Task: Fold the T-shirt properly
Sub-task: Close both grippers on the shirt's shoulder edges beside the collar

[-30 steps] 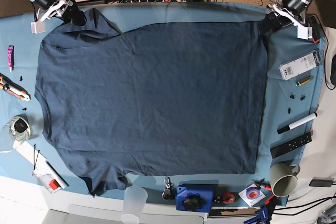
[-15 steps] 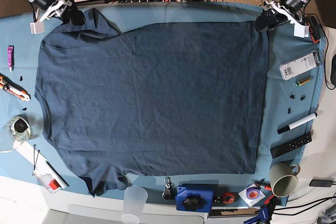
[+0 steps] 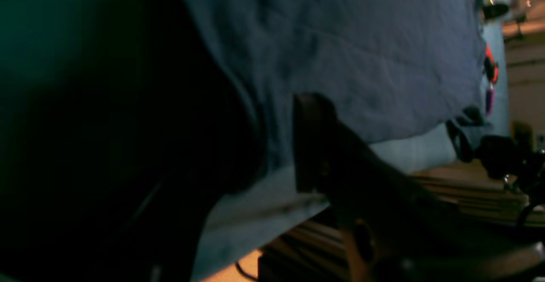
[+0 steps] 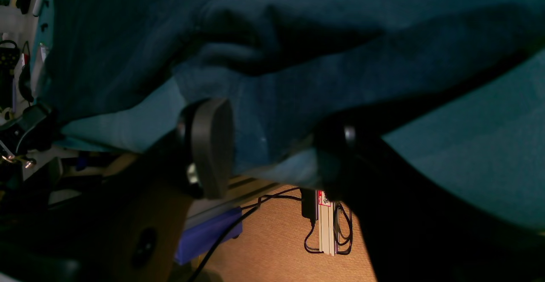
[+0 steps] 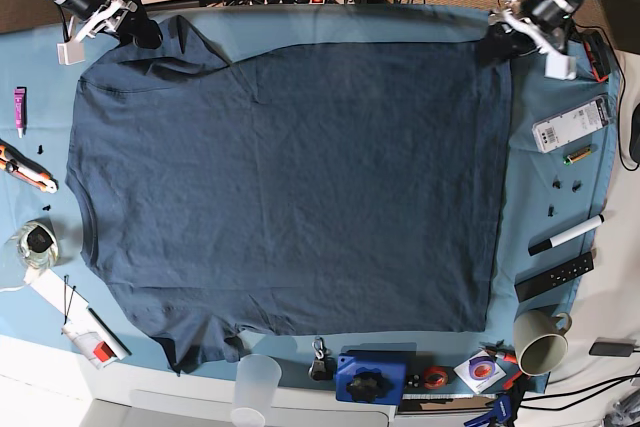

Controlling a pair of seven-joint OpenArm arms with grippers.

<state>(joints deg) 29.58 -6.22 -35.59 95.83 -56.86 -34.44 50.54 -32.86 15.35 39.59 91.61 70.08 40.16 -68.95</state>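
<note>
T-shirt [image 5: 285, 182] spread flat on tablecloth [image 5: 545, 157], long axis left-right across base view.

Right gripper [image 5: 140, 29] at upper left corner of frame, over sleeve; fingers spread wide with cloth edge between them, not clamped.

Left gripper [image 5: 497, 37] at upper right corner, at hem corner; grip state cannot be told.

Each arm nearest own corner; fabric extends toward bottom of frame from both.

base view: bright, even, sharp, faint shadows
wrist views: dim, underexposed, near parts blurred
floor [image 4: 281, 239]: warm-lit
</note>
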